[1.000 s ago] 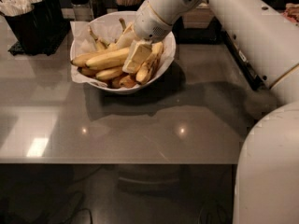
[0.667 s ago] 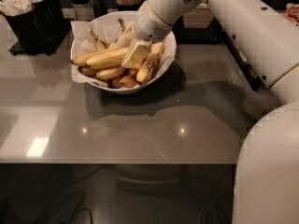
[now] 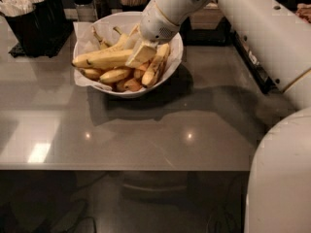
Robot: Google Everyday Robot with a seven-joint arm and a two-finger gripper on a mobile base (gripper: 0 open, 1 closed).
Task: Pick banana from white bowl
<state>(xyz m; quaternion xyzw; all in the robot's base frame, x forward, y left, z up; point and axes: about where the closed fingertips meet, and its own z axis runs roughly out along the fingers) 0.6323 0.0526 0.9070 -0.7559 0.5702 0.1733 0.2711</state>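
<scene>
Claw [image 3: 141, 53] lies over banana [image 3: 104, 59] in white bowl [image 3: 167, 76]; grip cannot be told.

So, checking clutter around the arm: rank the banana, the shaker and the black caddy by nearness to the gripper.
1. banana, in the white bowl, at the gripper.
2. shaker, behind the bowl.
3. black caddy, far left.

Your robot's arm [image 3: 233, 13] is a smooth off-white tube with a thin tan seam, a small dark screw hole and dark markings on its side. Its cream gripper [image 3: 141, 53] sits over the white bowl [image 3: 178, 57].
</scene>
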